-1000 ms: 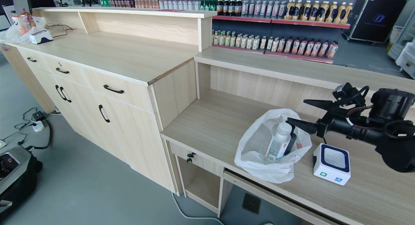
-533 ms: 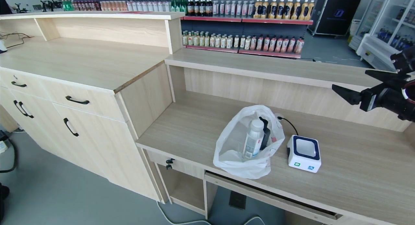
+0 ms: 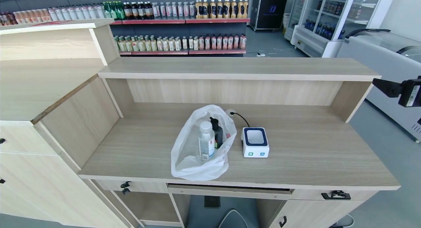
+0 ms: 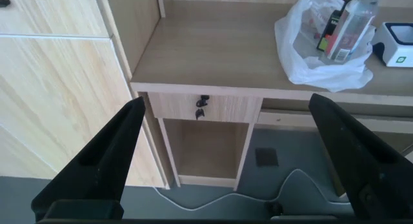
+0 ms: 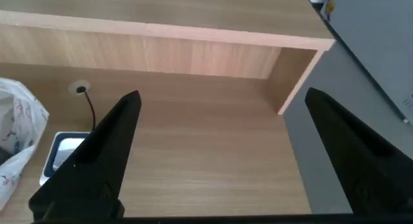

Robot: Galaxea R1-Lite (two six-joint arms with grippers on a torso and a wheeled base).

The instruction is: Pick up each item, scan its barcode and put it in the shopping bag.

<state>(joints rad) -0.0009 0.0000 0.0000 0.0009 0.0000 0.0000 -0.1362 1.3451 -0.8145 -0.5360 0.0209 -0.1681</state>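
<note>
A white shopping bag (image 3: 197,155) sits open on the wooden counter (image 3: 312,149). Inside it stand a clear bottle with a white cap (image 3: 206,141) and a dark item (image 3: 216,133). Just right of the bag is the white barcode scanner (image 3: 255,142), with its cable running to the back. My right gripper (image 5: 219,159) is open and empty, hovering beyond the counter's right end; one finger (image 3: 384,87) shows in the head view. My left gripper (image 4: 226,166) is open and empty, above counter-top height in front of the counter's left drawer, with the bag (image 4: 316,53) farther off.
A raised ledge (image 3: 236,68) runs along the counter's back. A taller counter block (image 3: 49,86) stands at the left. Shelves of bottles (image 3: 177,40) line the room behind, and a chest freezer (image 3: 378,54) stands at the right. A drawer handle (image 3: 335,195) sits below the front edge.
The head camera has swung right. My right gripper, open throughout, has gone from above the bag and scanner to past the counter's right end. The bag and scanner stay put.
</note>
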